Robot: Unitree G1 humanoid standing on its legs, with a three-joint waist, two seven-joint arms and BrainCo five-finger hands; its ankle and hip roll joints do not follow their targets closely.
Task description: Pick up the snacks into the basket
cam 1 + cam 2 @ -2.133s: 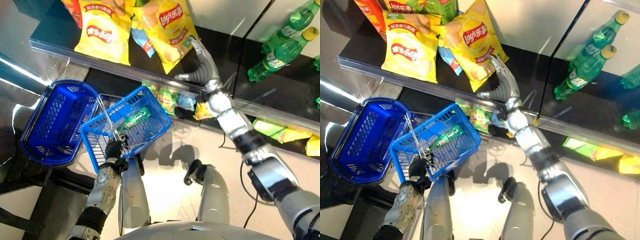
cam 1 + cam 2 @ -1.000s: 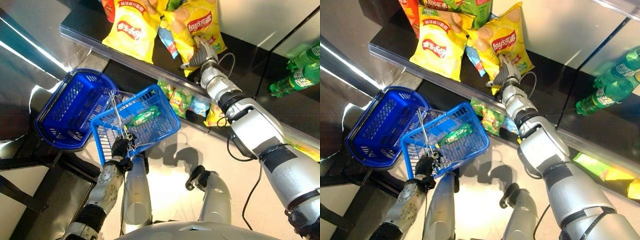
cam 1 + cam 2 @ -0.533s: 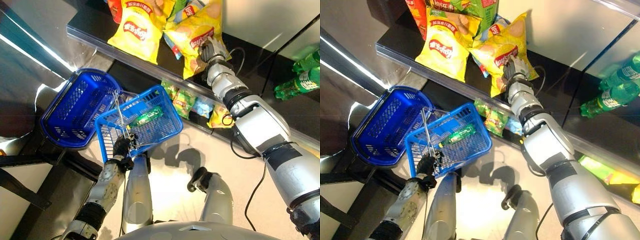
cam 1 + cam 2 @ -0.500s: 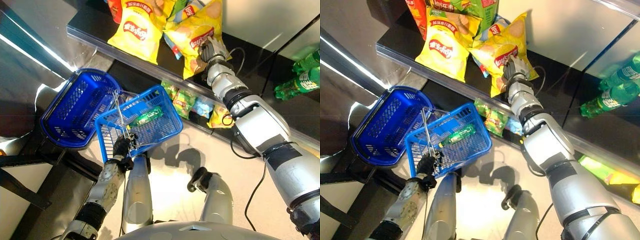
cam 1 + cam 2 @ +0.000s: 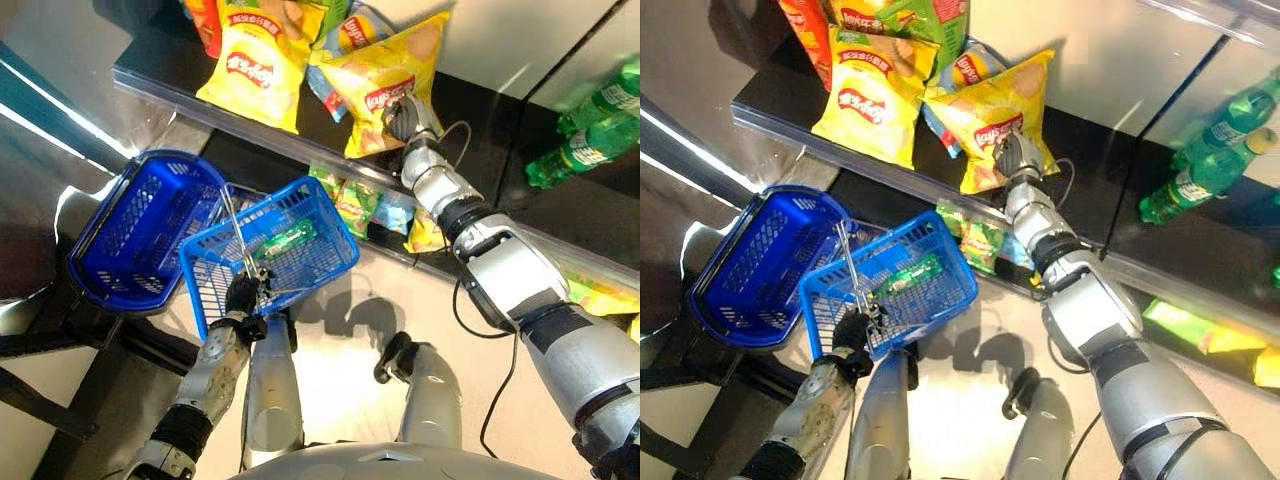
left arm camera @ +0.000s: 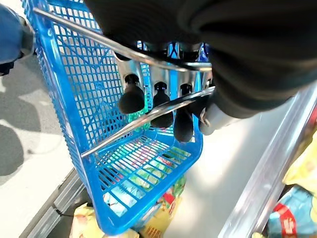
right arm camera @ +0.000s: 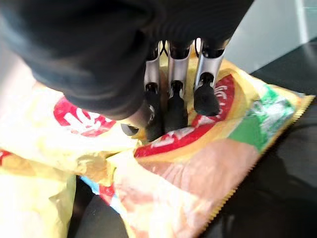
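Pinching the crinkly yellow chip bag on the black shelf, the right hand holds it up and right of the blue plastic mesh basket, whose wire handle the left hand clenches.

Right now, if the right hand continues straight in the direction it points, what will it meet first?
The right hand is already shut on the yellow chip bag on the shelf. Going straight on, it would press further into this same bag; beyond it probably lie the other snack bags, though the depth is unclear.
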